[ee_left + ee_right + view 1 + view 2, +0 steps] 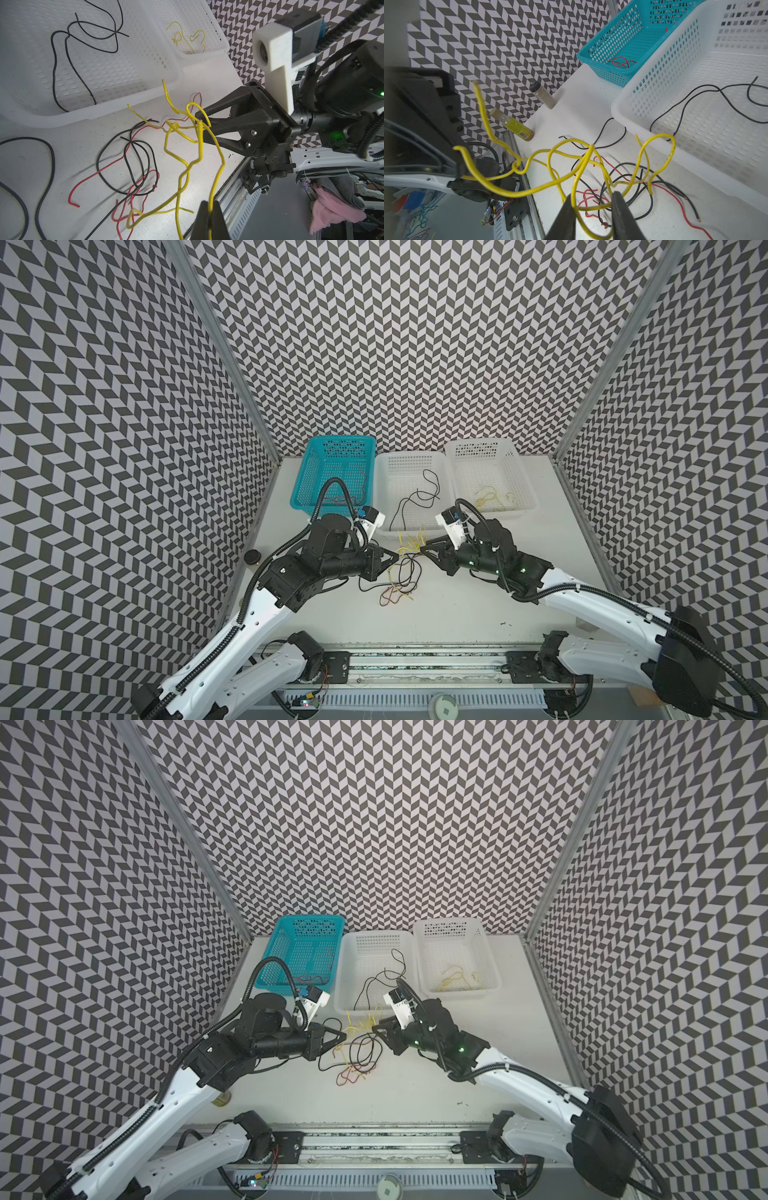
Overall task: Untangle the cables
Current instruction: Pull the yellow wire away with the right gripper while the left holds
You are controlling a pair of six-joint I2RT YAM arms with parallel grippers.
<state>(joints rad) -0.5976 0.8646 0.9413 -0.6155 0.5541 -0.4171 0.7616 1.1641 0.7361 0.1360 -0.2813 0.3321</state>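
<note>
Chevron walls (415,344) ring a white table (457,614), where we see the cables (401,572) tangled, partly lifted, just before the middle basket (411,460). The left gripper (208,204) is clamped on a yellow cable (216,166); the right gripper (592,195) stands slightly parted around yellow loops, not pinching them.

Three walls (415,344) in a black-and-white chevron pattern close in a white desk (457,614). Grey metal posts (220,344) mark the two back corners (bright, even light throughout).
</note>
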